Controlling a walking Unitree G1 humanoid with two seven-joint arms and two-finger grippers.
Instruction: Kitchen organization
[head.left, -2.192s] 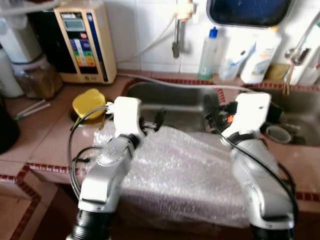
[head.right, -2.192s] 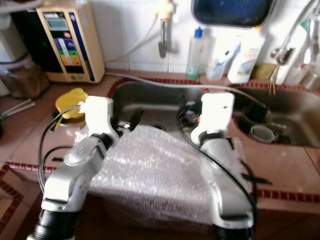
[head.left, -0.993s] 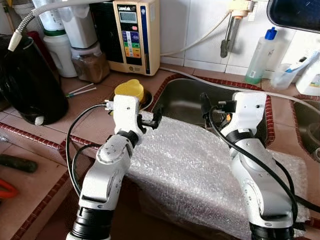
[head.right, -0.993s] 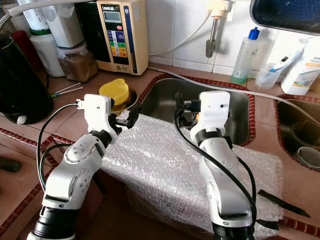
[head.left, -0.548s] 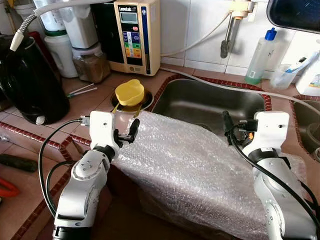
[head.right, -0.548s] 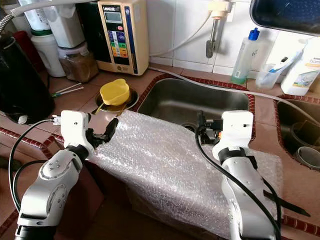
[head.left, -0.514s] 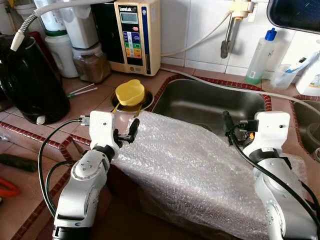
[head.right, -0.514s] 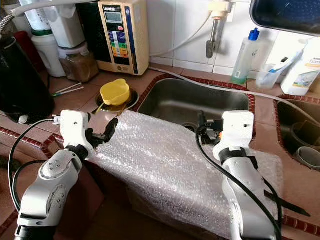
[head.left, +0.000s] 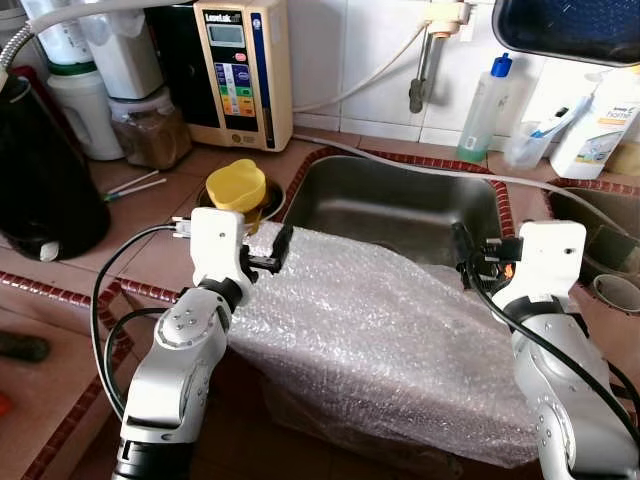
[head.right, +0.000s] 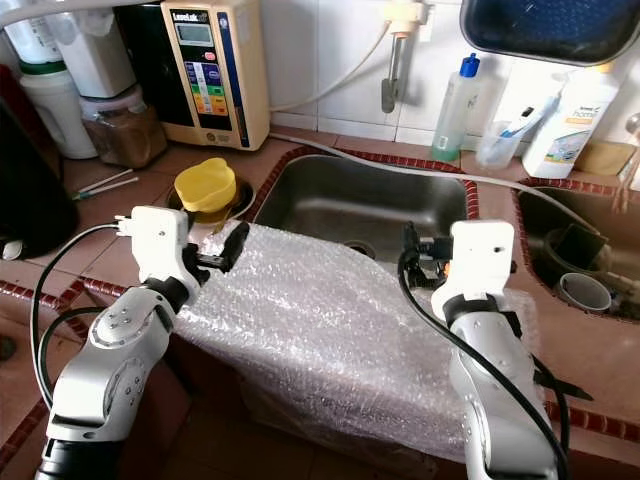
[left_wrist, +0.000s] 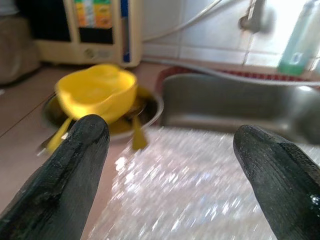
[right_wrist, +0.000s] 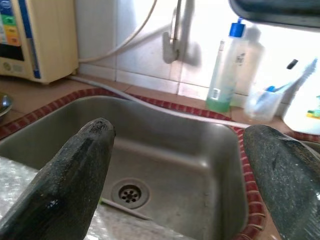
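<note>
A sheet of bubble wrap (head.left: 370, 330) lies over the counter's front edge, ahead of the steel sink (head.left: 400, 205), and hangs down toward me. My left gripper (head.left: 272, 255) is open at the sheet's far left corner with nothing between its fingers. In the left wrist view the left gripper (left_wrist: 170, 135) looks over the wrap toward a yellow plastic cup (left_wrist: 97, 92) on a metal dish. My right gripper (head.left: 462, 262) is open at the wrap's far right edge. In the right wrist view the right gripper (right_wrist: 177, 135) faces the sink basin (right_wrist: 165, 145) and its drain (right_wrist: 130, 192).
A cream water ionizer (head.left: 245, 60), a jar (head.left: 150, 125) and a black kettle (head.left: 40, 170) stand at the back left. A green soap bottle (head.left: 480, 95) is behind the sink. A second basin (head.left: 600, 220) holding a cup (head.left: 615, 292) lies to the right. Two thin sticks (head.left: 135, 185) rest on the tiles.
Over the last second both arms spread apart along the bubble wrap's far edge. The camera has since swung a little to the right. Both grippers stayed open.
</note>
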